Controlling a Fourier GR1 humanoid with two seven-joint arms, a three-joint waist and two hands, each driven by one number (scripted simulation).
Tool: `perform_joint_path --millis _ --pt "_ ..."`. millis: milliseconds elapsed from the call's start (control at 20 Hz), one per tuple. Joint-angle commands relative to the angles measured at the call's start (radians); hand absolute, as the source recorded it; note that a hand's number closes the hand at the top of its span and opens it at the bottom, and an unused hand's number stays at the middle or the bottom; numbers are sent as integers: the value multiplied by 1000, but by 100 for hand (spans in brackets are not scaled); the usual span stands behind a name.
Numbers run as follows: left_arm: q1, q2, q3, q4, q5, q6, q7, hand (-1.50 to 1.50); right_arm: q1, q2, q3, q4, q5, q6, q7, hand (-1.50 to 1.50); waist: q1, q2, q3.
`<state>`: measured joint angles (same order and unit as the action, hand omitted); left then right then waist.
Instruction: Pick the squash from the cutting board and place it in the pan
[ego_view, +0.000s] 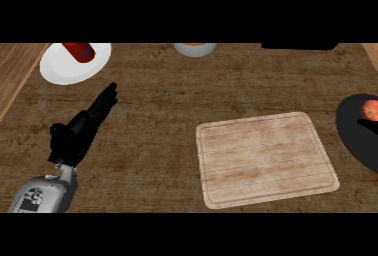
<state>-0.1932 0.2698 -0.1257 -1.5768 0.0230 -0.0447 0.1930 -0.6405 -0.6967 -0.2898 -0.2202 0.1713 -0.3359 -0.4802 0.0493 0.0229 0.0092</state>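
The squash (370, 110) is lying in the black pan (354, 140) at the desk's right edge, so the task is looking finished. The cutting board (262, 160) is sitting bare mid-desk. The left hand (80, 131) is resting near the left edge, fingers straight and together, holding nothing. A white plate (63, 70) is sitting in the far-left corner, blocking nothing.
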Motion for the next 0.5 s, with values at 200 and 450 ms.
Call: perform_joint_path --millis 200,450 --pt "3 1 24 20 5 0 -9 0 30 -39 -200 20 -206 256 -164 -150 -23 -4 -1" --pt "56 -3 -2 -49 -12 3 2 0 149 -72 -233 63 -236 430 -275 -150 -14 -5 0"
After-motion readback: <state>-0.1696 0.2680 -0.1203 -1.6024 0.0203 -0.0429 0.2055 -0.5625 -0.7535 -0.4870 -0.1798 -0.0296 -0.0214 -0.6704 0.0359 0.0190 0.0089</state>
